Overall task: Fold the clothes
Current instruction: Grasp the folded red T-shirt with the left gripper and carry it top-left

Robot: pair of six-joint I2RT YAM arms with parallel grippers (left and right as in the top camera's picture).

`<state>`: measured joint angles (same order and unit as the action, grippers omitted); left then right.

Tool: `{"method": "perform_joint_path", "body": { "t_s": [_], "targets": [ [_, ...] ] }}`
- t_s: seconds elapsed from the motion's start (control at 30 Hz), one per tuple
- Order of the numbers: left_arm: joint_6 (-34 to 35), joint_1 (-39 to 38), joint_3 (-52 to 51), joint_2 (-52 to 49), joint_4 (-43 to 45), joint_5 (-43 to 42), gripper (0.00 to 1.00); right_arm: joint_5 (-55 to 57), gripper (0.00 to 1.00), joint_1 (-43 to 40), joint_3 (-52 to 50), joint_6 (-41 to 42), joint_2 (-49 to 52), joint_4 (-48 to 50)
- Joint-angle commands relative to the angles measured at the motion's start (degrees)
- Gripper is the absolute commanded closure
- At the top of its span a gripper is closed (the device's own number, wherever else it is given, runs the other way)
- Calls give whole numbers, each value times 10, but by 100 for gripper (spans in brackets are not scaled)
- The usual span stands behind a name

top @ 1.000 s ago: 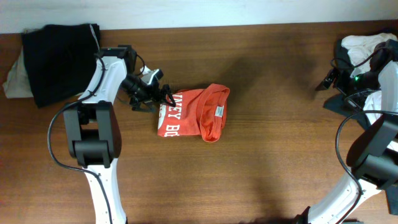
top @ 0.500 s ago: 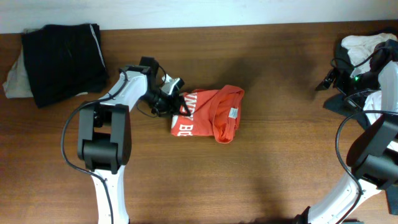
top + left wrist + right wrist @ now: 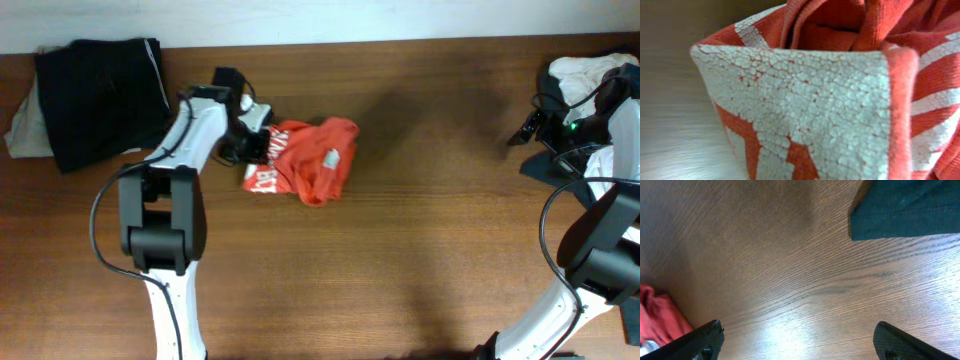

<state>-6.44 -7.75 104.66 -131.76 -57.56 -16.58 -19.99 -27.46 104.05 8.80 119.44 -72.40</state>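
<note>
The orange-red T-shirt point(image 3: 310, 160) lies bunched left of the table's middle, its white lettering on the left side and its small neck label facing up. My left gripper point(image 3: 258, 145) is at the shirt's left edge, shut on the fabric. The left wrist view is filled by the cracked white print and red folds of the shirt point(image 3: 805, 100); the fingers are hidden there. At the far right my right gripper point(image 3: 527, 131) hovers over bare wood, open wide point(image 3: 800, 342) with nothing between its fingers. A bit of the red shirt point(image 3: 660, 320) shows at the lower left of the right wrist view.
A black garment point(image 3: 105, 95) lies at the back left over a pale cloth point(image 3: 22, 130). White clothes point(image 3: 585, 72) and a dark garment point(image 3: 545, 165) sit at the back right; the dark garment's edge point(image 3: 905, 207) shows in the right wrist view. The table point(image 3: 420, 250) is brown wood.
The left gripper has closed on the shirt's left edge and pulled it left and toward the back of the table. The right arm has stayed still.
</note>
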Motion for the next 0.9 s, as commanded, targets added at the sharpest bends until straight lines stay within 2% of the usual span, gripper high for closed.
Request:
{"method": "perform_joint_path", "body": {
  "t_s": [0.0, 0.13, 0.4, 0.57, 0.7, 0.87],
  "targets": [
    [-21, 47, 37, -14, 15, 74, 99, -3, 1, -3, 10, -4, 2, 0],
    [-32, 94, 76, -14, 62, 75, 99, -3, 1, -3, 10, -4, 2, 0],
    [-31, 146, 202, -14, 96, 76, 99, -3, 1, -3, 10, -4, 2, 0],
    [-30, 178, 218, -14, 130, 76, 99, -3, 1, -3, 10, -4, 2, 0],
    [6, 203, 218, -14, 163, 76, 99, -3, 1, -3, 10, -4, 2, 0],
    [6, 229, 218, -13, 166, 76, 99, -3, 1, -3, 10, -4, 2, 0]
  ]
}}
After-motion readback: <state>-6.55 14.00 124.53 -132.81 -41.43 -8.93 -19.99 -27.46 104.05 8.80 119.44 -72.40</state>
